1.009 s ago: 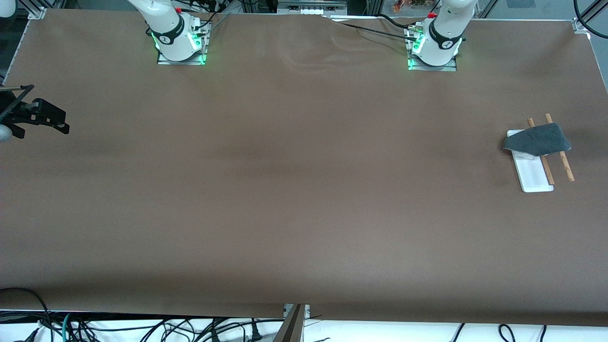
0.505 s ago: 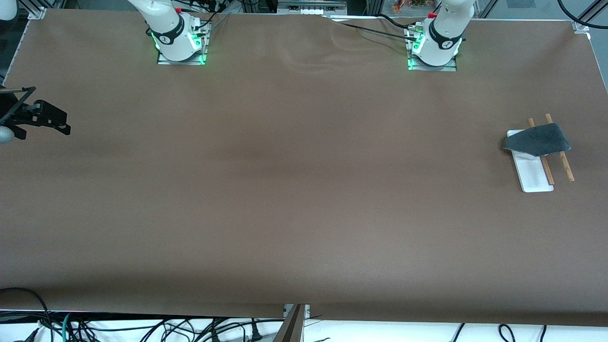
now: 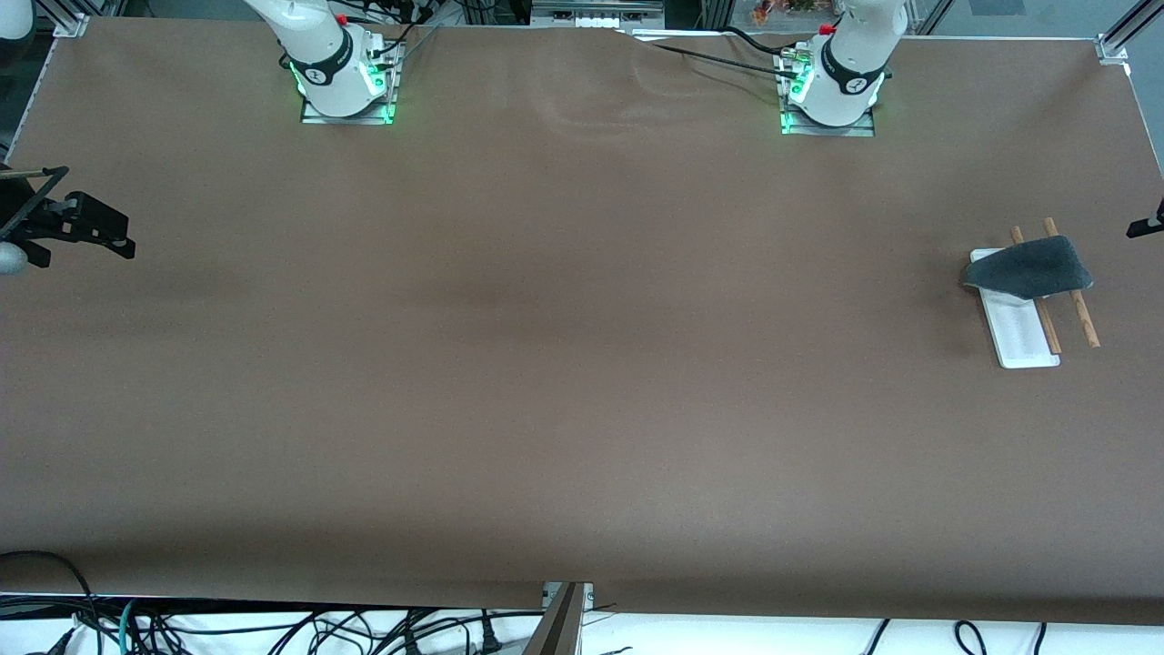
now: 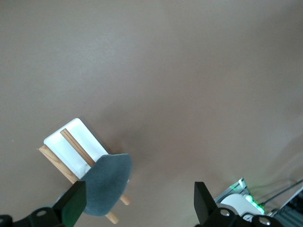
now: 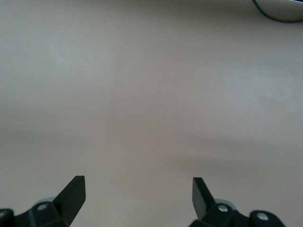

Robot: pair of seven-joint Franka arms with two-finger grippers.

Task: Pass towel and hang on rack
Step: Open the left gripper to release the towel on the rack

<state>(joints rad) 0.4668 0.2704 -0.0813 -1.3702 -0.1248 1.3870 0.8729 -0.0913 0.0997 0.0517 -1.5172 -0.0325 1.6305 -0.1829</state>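
Observation:
The dark grey towel (image 3: 1028, 266) hangs draped over both wooden rods of the rack (image 3: 1026, 350), at the rack's end farther from the front camera. The rack, with its white base, stands toward the left arm's end of the table. In the left wrist view the towel (image 4: 106, 182) and the rack (image 4: 71, 142) lie well below my left gripper (image 4: 139, 201), which is open and holds nothing. Only a black tip of the left gripper (image 3: 1148, 223) shows in the front view. My right gripper (image 3: 114, 238) hovers open and empty over bare table at the right arm's end (image 5: 137, 189).
A brown cloth (image 3: 582, 364) covers the whole table. The two arm bases (image 3: 346, 77) (image 3: 832, 86) stand along the edge farthest from the front camera. Cables (image 3: 273, 628) hang below the near edge.
A tip of the left gripper has come into the front view at the left arm's end of the table. The right gripper held still. Towel and rack have not moved.

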